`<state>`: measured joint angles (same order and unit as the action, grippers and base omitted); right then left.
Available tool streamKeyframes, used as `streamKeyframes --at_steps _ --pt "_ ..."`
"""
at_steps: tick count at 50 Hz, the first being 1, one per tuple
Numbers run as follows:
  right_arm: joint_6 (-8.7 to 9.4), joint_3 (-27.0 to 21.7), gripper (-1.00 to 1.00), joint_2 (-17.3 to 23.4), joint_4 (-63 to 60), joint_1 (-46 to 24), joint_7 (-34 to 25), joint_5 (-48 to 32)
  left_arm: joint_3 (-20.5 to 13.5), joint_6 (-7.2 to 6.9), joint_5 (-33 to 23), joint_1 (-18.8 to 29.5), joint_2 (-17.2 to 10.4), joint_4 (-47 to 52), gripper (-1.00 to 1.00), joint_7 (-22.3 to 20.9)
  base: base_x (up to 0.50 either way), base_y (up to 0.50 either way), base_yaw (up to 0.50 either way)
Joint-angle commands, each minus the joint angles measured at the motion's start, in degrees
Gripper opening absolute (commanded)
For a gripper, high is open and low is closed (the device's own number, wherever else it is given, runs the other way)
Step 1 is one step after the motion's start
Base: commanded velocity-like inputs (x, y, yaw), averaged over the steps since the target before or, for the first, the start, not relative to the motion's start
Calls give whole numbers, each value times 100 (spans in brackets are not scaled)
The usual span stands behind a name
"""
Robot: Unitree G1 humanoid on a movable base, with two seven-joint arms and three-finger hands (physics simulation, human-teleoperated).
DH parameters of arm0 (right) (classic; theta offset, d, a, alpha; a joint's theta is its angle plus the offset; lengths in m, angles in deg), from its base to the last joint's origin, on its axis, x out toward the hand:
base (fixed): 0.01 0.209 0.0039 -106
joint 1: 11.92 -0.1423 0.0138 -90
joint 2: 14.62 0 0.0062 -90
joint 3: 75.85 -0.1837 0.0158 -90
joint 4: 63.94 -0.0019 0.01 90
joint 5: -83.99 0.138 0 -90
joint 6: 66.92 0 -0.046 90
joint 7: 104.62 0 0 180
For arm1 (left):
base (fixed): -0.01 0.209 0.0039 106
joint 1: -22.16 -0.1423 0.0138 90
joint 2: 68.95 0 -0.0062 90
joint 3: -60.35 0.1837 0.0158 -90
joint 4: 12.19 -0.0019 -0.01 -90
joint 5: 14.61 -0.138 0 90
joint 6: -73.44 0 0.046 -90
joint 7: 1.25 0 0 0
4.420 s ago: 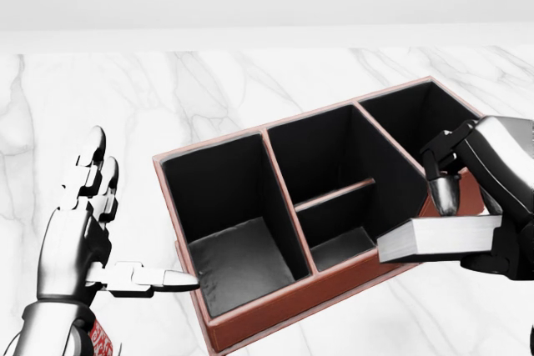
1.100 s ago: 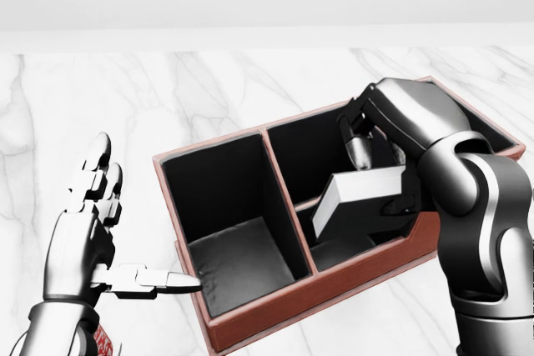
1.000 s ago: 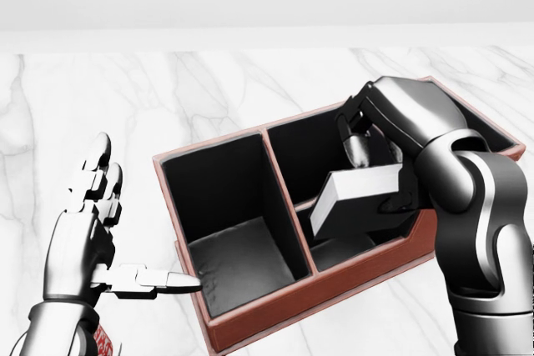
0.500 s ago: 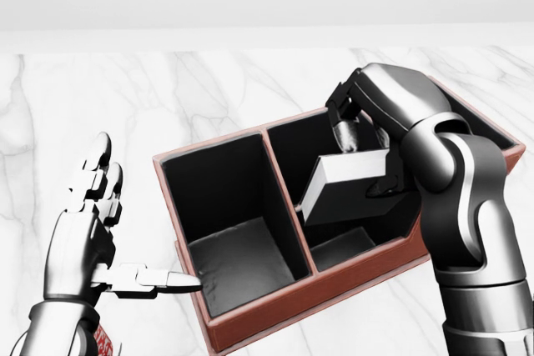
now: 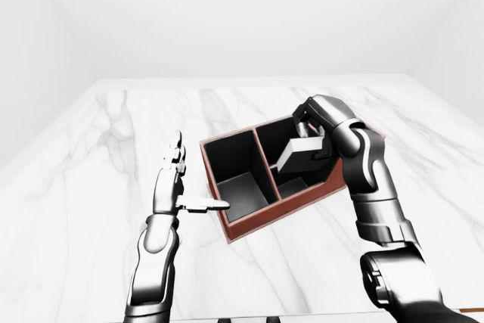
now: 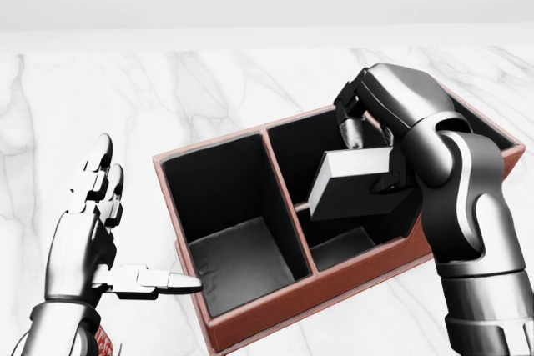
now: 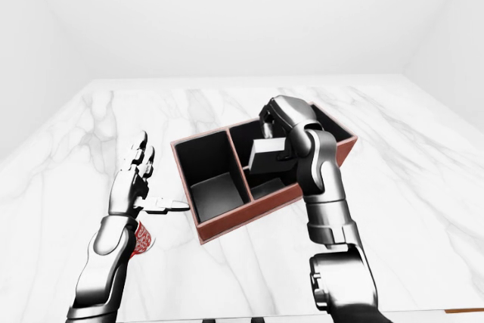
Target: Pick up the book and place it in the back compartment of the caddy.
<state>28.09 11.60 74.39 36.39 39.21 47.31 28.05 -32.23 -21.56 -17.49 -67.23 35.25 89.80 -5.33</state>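
The right hand (image 6: 367,135) was closed on the book (image 6: 355,185), one finger pressed on its upper face and the others hidden behind it. The book hung tilted, its pale page edge turned toward the left of the head view, above the middle section of the caddy (image 6: 250,318). It sat over the thin divider that splits that section into two compartments, the upper one and the lower one in the head view; whether it touched the divider could not be told.

The left hand (image 6: 92,231) stood spread wide and held nothing, fingers pointing up and thumb stretched toward the caddy's left wall, its tip just beside the wall's lower end.

The caddy, reddish-brown outside and black inside, lay at an angle on the marble table (image 5: 91,156), near the table's middle and well clear of its far edge and both side edges. Its large left compartment was open to view, with a grey floor.

A small red-patterned thing (image 7: 141,237) showed beside the left forearm in the right-eye view.
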Motion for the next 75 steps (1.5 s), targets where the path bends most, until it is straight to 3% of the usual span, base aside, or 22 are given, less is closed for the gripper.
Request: streamKeyframes --at_steps 1,75 --pt "0 -45 -100 36 279 -98 336 -130 -1 0 0 5 0 -32 100 2 0 0 0" --pt "0 158 -100 -137 1541 -21 1274 -242 6 0 11 1 3 18 100 2 0 0 0"
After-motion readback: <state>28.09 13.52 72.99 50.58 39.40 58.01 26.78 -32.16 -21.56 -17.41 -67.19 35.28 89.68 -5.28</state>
